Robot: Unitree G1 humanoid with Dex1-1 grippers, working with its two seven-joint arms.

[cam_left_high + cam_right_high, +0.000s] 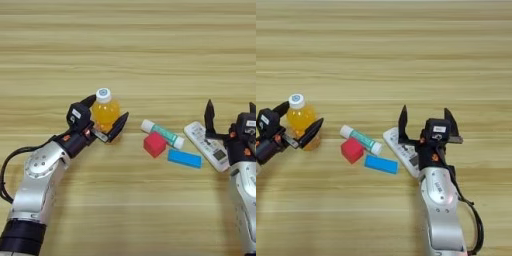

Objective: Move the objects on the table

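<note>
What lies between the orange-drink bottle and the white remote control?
Between bottle and remote: white-and-green tube, red cube, blue block, in both views.

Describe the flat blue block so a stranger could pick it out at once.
On the wooden table, find the small cluster between the two arms. The flat blue block lies at its near edge, beside the red cube and just in front of the white-and-green tube. It is the only blue, low slab.

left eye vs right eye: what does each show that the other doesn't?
Left eye only: the whole left arm, elbow down to the bottom edge.

Right eye only: the whole right arm with its cable, and both fingers of the right tool, spread apart.

Both: left tool open around the orange-drink bottle; white-and-green tube, red cube, flat blue block and white remote control on the table.
</note>
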